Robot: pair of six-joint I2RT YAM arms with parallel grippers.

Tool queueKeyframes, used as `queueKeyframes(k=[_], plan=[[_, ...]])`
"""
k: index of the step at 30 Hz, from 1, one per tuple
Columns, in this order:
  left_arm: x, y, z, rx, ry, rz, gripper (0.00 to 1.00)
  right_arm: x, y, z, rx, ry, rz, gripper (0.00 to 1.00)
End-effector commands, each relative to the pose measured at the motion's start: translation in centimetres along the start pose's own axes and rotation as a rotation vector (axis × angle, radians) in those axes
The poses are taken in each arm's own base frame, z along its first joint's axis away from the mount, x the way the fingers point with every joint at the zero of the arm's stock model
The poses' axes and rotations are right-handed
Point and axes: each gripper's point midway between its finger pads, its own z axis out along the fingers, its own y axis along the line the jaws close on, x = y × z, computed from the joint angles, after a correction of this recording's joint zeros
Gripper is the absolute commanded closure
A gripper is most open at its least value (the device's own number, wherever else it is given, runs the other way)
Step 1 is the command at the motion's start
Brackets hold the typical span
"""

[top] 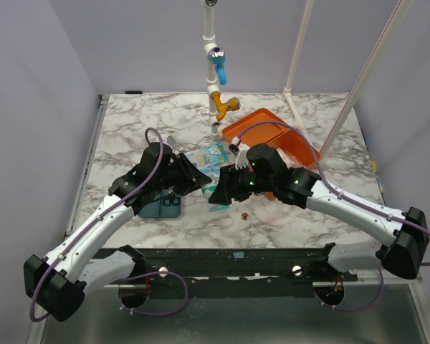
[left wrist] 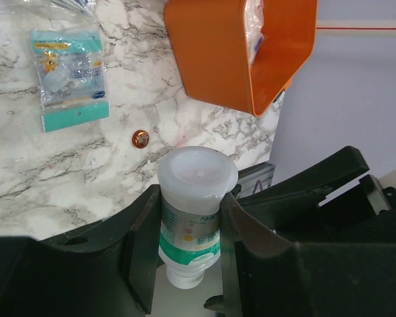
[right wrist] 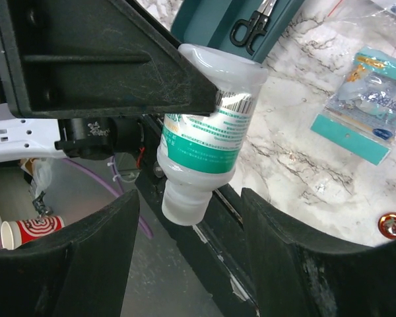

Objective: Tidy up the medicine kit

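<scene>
My left gripper (left wrist: 188,198) is shut on a small white bottle (left wrist: 195,211) with a green label, gripping it across the body and holding it above the middle of the table. My right gripper (right wrist: 190,198) is open, its jaws standing wide on either side of the bottle's narrow cap end (right wrist: 185,201) without touching it. In the top view the two grippers meet mid-table, left (top: 199,183) and right (top: 221,192). The orange medicine kit (top: 272,136) lies open at the back right and also shows in the left wrist view (left wrist: 237,53).
A teal tray (top: 160,208) holding black scissors (right wrist: 251,23) sits under my left arm. A sealed teal-and-clear packet (top: 208,154) lies mid-table. A copper coin (top: 244,214) lies near the front. A white pipe with blue and yellow fittings (top: 216,64) stands behind.
</scene>
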Motion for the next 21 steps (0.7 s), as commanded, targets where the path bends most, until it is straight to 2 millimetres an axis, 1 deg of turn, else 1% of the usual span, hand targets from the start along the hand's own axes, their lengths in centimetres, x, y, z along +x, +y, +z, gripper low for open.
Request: queueKeyframes(k=[1, 6, 9, 14, 15, 17, 19, 20, 21], plan=[[-0.3, -2.6, -1.2, 0.107, -0.013, -0.009, 1.0, 0.4, 0.1, 1.2, 0.016, -0.006, 0.017, 0.34], [-0.2, -3.1, -1.4, 0.122, -0.007, -0.011, 1.0, 1.4, 0.1, 2.0, 0.033, 0.003, 0.043, 0.35], [-0.2, -3.2, -1.6, 0.131, -0.01, -0.011, 1.0, 1.6, 0.1, 2.3, 0.042, -0.011, 0.058, 0.41], [0.3, -3.2, -1.6, 0.145, 0.01, -0.013, 1.0, 1.2, 0.0, 2.2, 0.054, -0.051, 0.072, 0.61], [0.4, -3.2, -1.5, 0.149, 0.017, -0.013, 1.0, 1.0, 0.0, 2.1, 0.06, -0.061, 0.071, 0.66], [0.6, -3.1, -1.5, 0.152, 0.03, -0.008, 1.0, 0.6, -0.3, 1.8, 0.082, -0.081, 0.071, 0.82], [0.8, -3.0, -1.5, 0.151, 0.039, 0.007, 0.94, 0.3, -0.7, 1.6, 0.106, -0.09, 0.059, 0.96], [0.9, -2.9, -1.4, 0.146, 0.042, 0.014, 0.89, 0.3, -0.9, 1.5, 0.122, -0.091, 0.052, 0.99], [0.9, -2.8, -1.4, 0.143, 0.044, 0.024, 0.87, 0.3, -1.0, 1.5, 0.13, -0.089, 0.046, 0.99]])
